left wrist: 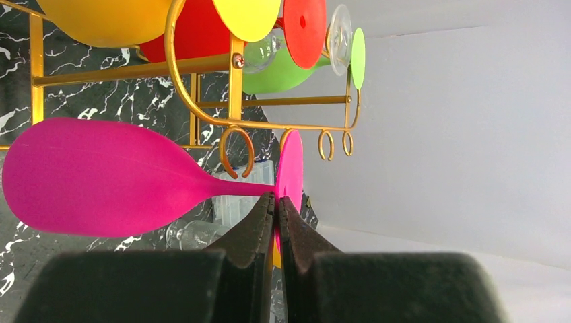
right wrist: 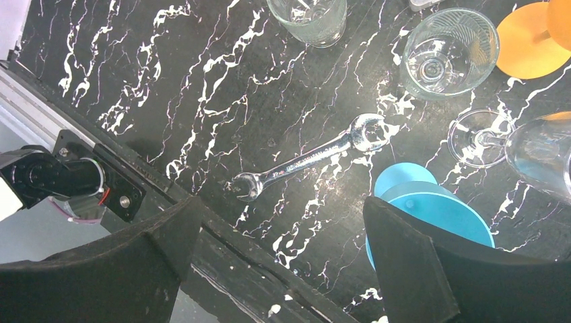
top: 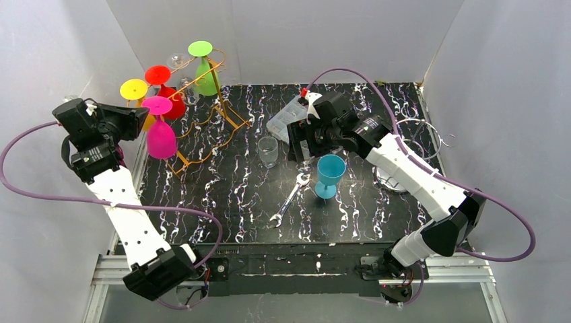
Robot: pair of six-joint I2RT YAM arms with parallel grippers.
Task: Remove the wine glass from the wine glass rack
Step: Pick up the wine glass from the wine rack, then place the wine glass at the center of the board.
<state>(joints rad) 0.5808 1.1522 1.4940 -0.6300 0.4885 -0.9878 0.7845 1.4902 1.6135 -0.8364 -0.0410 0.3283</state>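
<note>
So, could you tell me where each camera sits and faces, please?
Top: above and behind the arms, looking down on the table; both arms show.
Left wrist: facing the rack; left gripper shut on pink glass's foot.
Right wrist: looking down at wrench and blue glass; right gripper open.
Shared by top and right wrist: the wrench.

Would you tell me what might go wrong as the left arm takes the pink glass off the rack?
The left gripper pinches only the thin foot edge of the pink wine glass, so the glass may swivel or slip. Its stem runs by a curled end of the gold wire rack; a skewed pull could snag and drag the rack. The yellow glass and red glass hang close by and might get knocked.
</note>
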